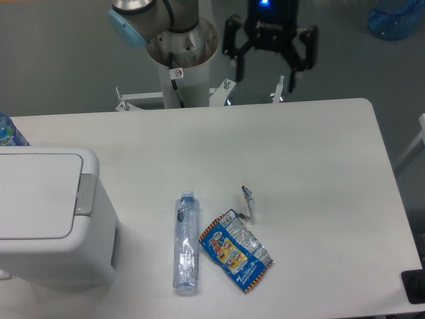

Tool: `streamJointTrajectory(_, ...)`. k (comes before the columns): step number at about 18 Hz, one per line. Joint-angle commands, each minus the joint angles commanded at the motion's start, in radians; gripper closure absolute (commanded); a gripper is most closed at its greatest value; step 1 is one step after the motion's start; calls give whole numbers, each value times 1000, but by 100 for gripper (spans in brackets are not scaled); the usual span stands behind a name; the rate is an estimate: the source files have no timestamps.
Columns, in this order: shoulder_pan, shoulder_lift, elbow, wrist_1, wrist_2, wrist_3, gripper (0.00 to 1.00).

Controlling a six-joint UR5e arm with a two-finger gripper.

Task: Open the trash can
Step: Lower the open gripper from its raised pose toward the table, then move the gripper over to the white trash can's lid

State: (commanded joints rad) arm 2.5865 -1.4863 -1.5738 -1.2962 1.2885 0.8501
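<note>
End effector (269, 61) fingers apart, holding nothing, above far edge of surface (319, 153). Well apart from bin (50, 219) at left edge: lid shut, grey tab (85, 194) on lid's right side. Bottle (186, 242) lying flat right of bin, crumpled wrapper (235, 250) just beside bottle.

On the white table (319, 153) lie a clear bottle (186, 242) and — just beside it — a crumpled snack wrapper (234, 250) (blue).
</note>
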Motion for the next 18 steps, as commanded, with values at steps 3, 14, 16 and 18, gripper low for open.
streamJointTrajectory(3, -68, -31, 5, 14, 2, -87, 0)
streamJointTrajectory(14, -256, -176, 11, 319, -52, -476, 0)
streamJointTrajectory(16, -276, -189, 15, 319, -52, -482, 0)
streamJointTrajectory(18, -281, -198, 20, 321, -52, -482, 0)
